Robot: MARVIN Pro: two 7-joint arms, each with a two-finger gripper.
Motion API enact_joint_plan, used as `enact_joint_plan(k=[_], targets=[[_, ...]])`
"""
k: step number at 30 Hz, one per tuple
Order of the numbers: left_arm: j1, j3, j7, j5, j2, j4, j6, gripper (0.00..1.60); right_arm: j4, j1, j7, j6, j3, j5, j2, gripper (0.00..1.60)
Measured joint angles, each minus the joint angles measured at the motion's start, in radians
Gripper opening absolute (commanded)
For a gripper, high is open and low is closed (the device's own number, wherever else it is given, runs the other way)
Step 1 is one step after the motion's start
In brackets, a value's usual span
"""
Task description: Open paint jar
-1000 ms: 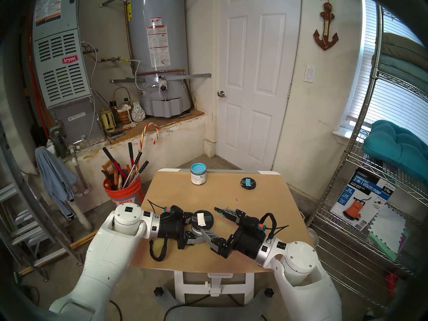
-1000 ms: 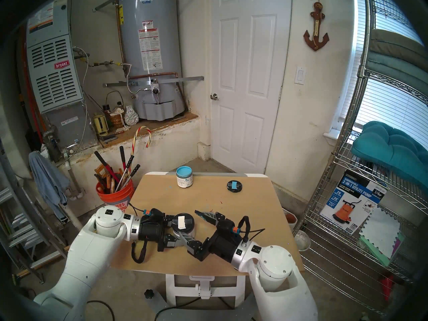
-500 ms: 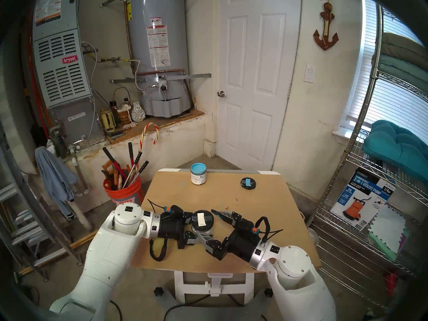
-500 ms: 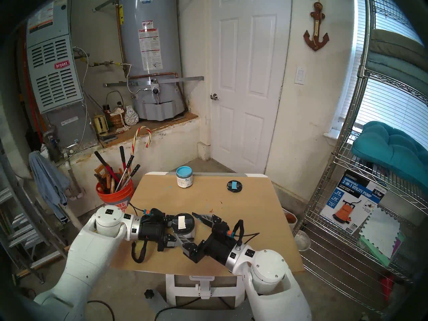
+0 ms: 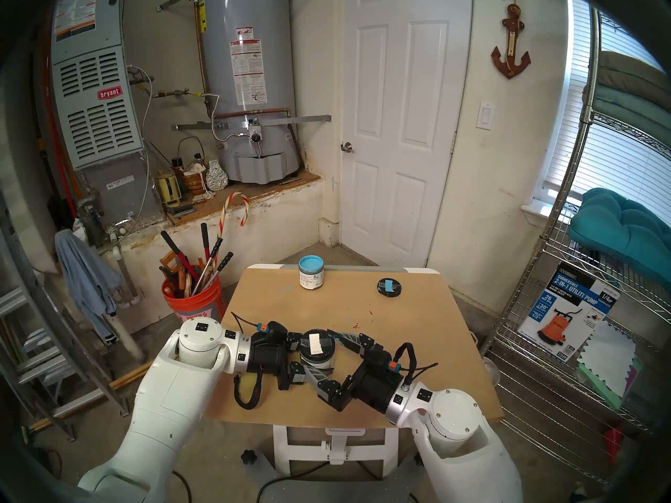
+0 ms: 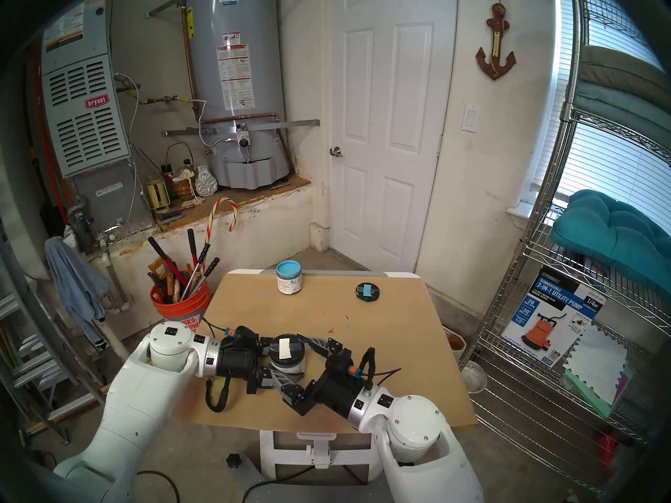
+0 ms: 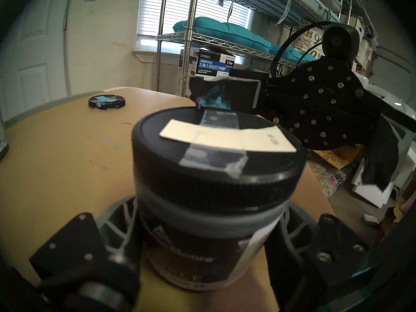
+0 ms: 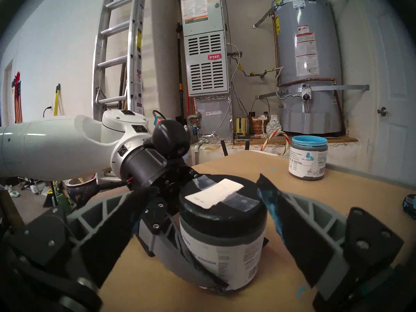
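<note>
paint jar (image 8: 221, 244) label unreadable, behind it "bryant" furnace (image 8: 206, 57).

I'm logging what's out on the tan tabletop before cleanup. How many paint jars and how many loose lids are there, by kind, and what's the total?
Closed paint jar, black lid with white tape, clamped at its body by the left gripper: 1
Open jar of light-blue paint: 1
Loose black lid with blue tape: 1
Total: 3
</note>
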Motion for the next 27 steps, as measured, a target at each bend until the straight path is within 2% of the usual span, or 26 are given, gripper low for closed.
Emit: enact_joint_plan(k=[13,27], targets=[[0.007,0.003,0.003,0.021,0.000,-0.016,-0.020,0.00,0.040,0.032,-0.020,-0.029,-0.014,-0.028,-0.012,1.60],[0.043,-0.015,0.048,0.018,-0.021,-0.031,-0.072,0.00,0.044,0.047,-0.010,0.005,-0.015,-0.014,-0.016,1.60]])
